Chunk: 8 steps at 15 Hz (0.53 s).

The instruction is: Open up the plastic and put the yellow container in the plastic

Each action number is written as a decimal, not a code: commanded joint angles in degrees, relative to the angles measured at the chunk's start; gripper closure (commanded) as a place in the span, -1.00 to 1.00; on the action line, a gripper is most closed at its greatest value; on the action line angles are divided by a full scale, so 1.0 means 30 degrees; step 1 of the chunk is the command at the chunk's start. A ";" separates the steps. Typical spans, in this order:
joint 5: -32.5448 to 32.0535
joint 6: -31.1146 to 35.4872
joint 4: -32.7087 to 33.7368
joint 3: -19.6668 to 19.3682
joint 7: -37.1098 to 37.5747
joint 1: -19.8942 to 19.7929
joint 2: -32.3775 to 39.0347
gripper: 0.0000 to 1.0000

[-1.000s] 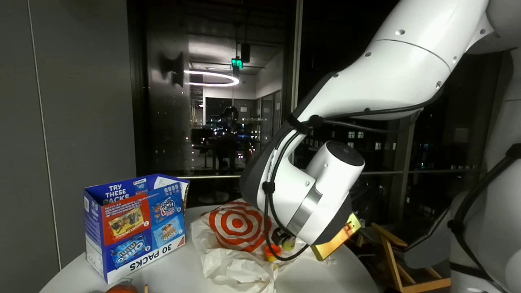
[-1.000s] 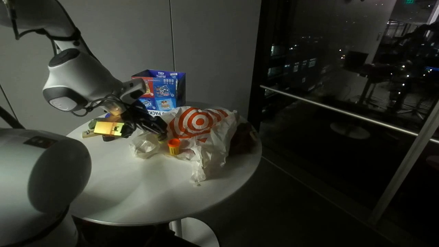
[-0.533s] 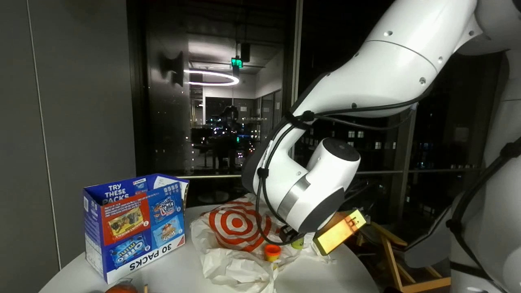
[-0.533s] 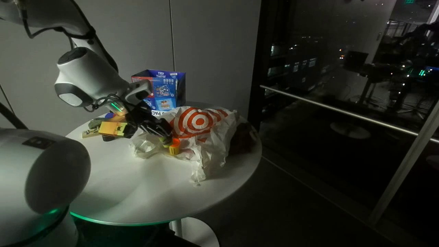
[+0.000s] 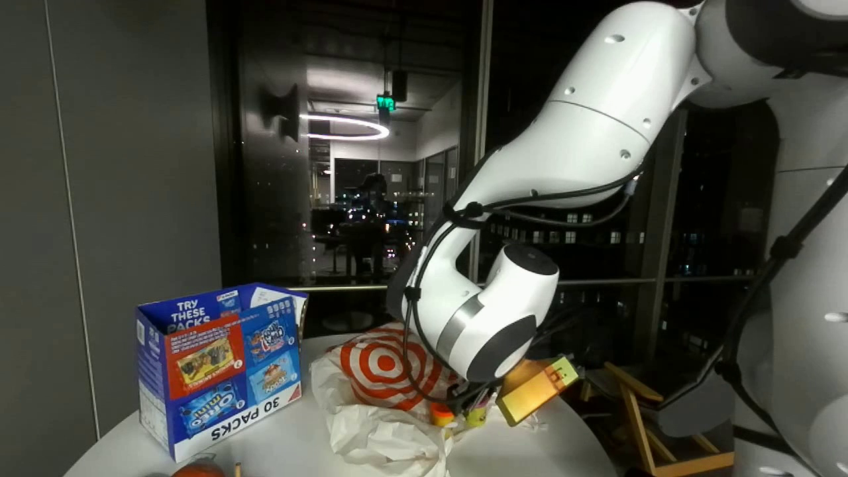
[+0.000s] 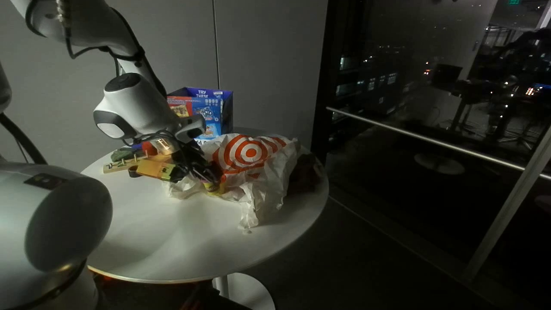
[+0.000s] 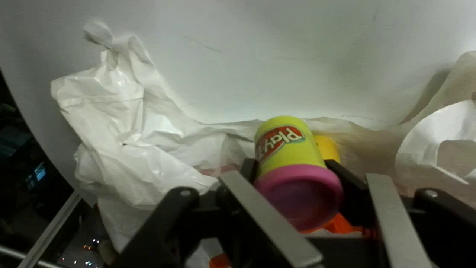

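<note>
A white plastic bag with red target rings lies crumpled on the table in both exterior views (image 5: 387,364) (image 6: 250,153) and in the wrist view (image 7: 126,149). My gripper (image 7: 292,167) is shut on a yellow-green Play-Doh container (image 7: 286,143) with a pink lid, tilted in the view between the fingers. This container also shows in an exterior view (image 5: 477,416), low over the bag's near part. A deeper yellow container with an orange lid (image 5: 442,414) stands on the bag right beside it. In the wrist view this second container (image 7: 328,147) is mostly hidden behind the held one and a finger.
A blue snack box (image 5: 218,371) stands behind the bag. A wooden board (image 6: 112,168) with several items lies under the arm. A dark object (image 6: 306,174) is beside the bag near the round table's edge. A reddish object (image 5: 199,470) is at the view's bottom.
The arm has moved down and across toward the orange-lidded container. The pink-lidded container has moved with the gripper and now sits close beside it. The bag looks unchanged.
</note>
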 commanded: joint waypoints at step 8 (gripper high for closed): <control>-0.2290 0.0673 0.1024 -0.0231 0.1385 0.0171 0.2173 0.50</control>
